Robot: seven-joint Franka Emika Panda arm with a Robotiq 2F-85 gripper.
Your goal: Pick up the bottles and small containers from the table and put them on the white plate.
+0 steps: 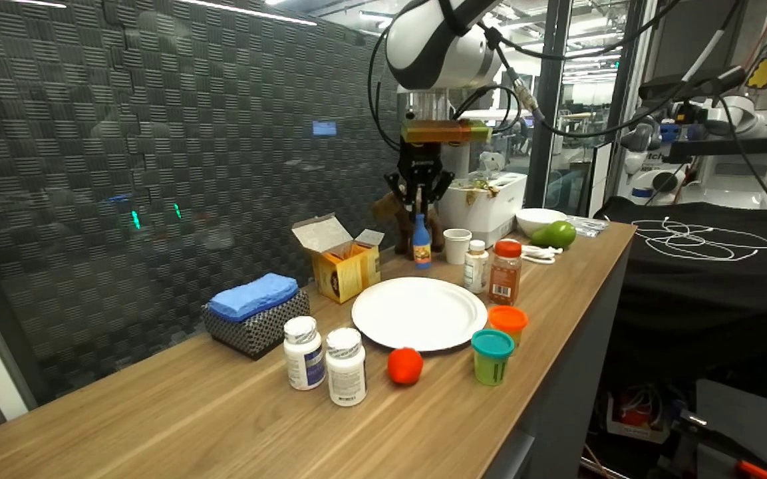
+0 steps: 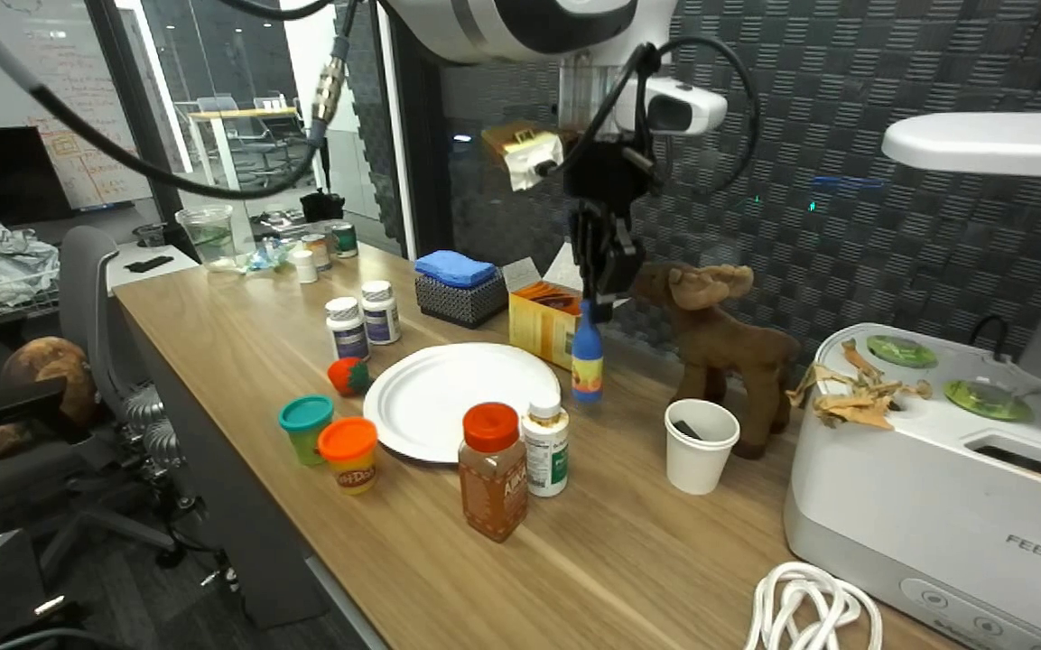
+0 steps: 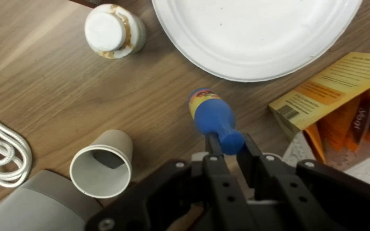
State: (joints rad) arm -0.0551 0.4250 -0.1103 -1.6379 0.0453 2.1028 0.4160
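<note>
Now in the gripper (image 3: 230, 137): the blue bottle (image 3: 214, 114) is sitting clamped at its neck end, a finger (image 3: 213, 144) pressing on either side; it is standing upright between the yellow carton (image 1: 346, 283) and the white cup (image 2: 701, 465), and whether its base is touching the desk (image 1: 223, 419) I cannot tell.
White plate (image 1: 420, 313): it is lying flat near the blue bottle, the other bottles and the tubs standing around it.
Carton contents: the flaps are gaping open, and orange packets (image 3: 339, 128) are showing inside, one of them bearing the word "Yogi".
Cup contents: something dark is lying inside, too unclear to name.
Reddish-brown bottle (image 2: 493, 496): its clear wall is showing reddish-brown contents, which are stopping short of the red cap (image 2: 490, 427).
White bottle (image 2: 545, 456): it is standing capped just beside the reddish-brown one, an opaque wall hiding its contents.
White pill bottles (image 1: 346, 379): two are standing capped, side by side, labels facing outward.
Green tub (image 1: 491, 369): it is wearing a teal lid (image 2: 305, 413); just beside it, a yellow tub (image 2: 355, 476) is wearing an orange lid (image 2: 348, 440).
Red round thing (image 1: 405, 366): it is resting near the plate's rim, showing green leaves in an exterior view.
Dark woven box (image 1: 260, 326): it is carrying a folded blue cloth (image 1: 253, 297).
White unit marked "FEED ME" (image 2: 917, 515): its top is bearing dry leaves (image 2: 859, 402).
</note>
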